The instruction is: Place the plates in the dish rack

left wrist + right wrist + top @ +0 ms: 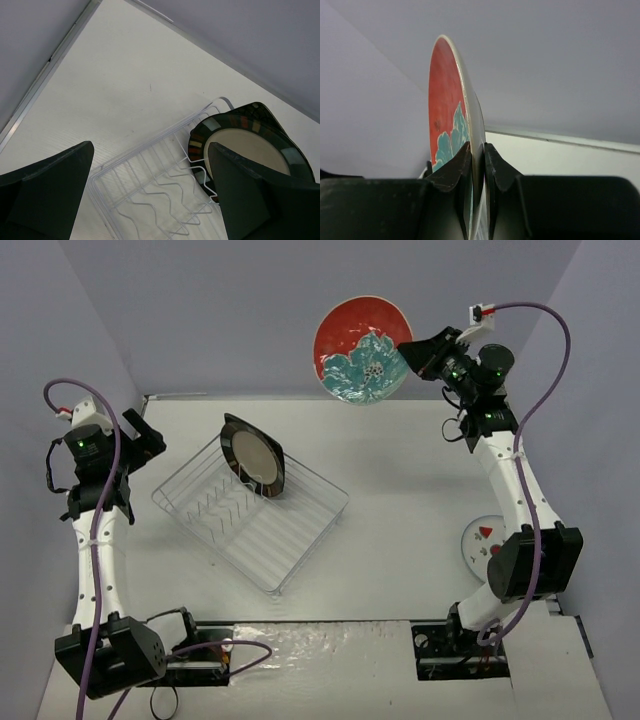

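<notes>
My right gripper is shut on the rim of the round red-and-teal floral plate and holds it upright, high above the table's far edge. In the right wrist view the plate is edge-on between the fingers. The wire dish rack sits left of centre. The beige plate with the striped rim stands in its far end against the square black plate. My left gripper is open and empty beside the rack's left corner. The small white plate with red triangles lies flat by the right arm.
The left wrist view shows the rack's tines between the open fingers, and the beige plate and the black plate behind it beyond the right finger. The grey back wall rises behind the table. The right arm's elbow partly covers the white plate.
</notes>
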`<action>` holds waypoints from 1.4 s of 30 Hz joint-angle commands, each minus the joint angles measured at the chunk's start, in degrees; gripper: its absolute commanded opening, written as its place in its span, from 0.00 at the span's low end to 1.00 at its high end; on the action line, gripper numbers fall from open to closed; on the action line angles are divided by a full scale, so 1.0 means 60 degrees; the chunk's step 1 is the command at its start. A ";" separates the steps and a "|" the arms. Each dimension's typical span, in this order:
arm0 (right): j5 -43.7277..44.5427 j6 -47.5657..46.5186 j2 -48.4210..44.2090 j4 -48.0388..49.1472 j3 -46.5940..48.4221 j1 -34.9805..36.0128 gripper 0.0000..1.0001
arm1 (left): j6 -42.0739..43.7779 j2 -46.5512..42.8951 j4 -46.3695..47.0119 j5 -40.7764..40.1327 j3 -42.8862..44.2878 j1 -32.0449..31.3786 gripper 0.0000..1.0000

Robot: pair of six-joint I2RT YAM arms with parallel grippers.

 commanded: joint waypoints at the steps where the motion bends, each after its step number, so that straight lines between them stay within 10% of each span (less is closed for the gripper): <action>1: 0.0245 0.0281 -0.0132 0.1171 0.1595 0.1020 0.00 | -0.0258 -0.0246 0.0617 0.0133 0.0142 0.0069 0.97; 23: 0.1200 -0.2548 0.2930 -0.2635 0.5293 0.6323 0.00 | -0.0413 -0.0979 0.0084 -0.0235 -0.0136 0.0064 0.97; 42: 0.6474 -0.7573 0.3736 -0.3161 0.6480 0.8765 0.00 | -0.0198 -0.1165 -0.0130 -0.0798 -0.0150 0.0069 0.97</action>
